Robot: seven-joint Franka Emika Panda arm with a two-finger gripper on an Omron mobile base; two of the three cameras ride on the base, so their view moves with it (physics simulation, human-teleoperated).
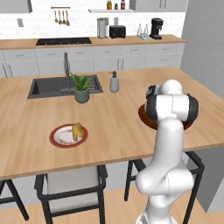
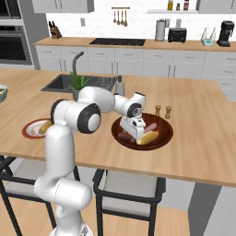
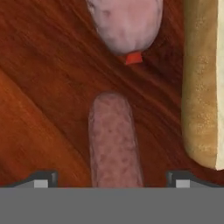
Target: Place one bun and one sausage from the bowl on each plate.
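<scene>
The wide dark reddish-brown bowl (image 2: 167, 134) sits on the island counter, and its rim (image 1: 141, 114) peeks out from behind my arm. My gripper (image 2: 130, 134) reaches down into it, open. Close up, the gripper (image 3: 111, 180) straddles a brownish-pink sausage (image 3: 113, 142), with a gap between the sausage and each fingertip (image 3: 42, 180). Another, paler sausage (image 3: 125, 22) lies beyond it, and a tan bun (image 3: 200, 83) lies to the right. The bun (image 2: 149, 137) rests near the bowl's front. A red-rimmed plate (image 1: 59, 139) to the left carries a bun (image 1: 77, 130).
A potted plant (image 1: 81, 87), a soap dispenser (image 1: 114, 82) and the sink (image 1: 48, 86) stand behind the plate. Two shakers (image 2: 163, 111) stand just past the bowl. A pale bowl (image 2: 2, 92) shows at the far left. Black-framed stools (image 1: 72, 186) sit under the counter's near edge.
</scene>
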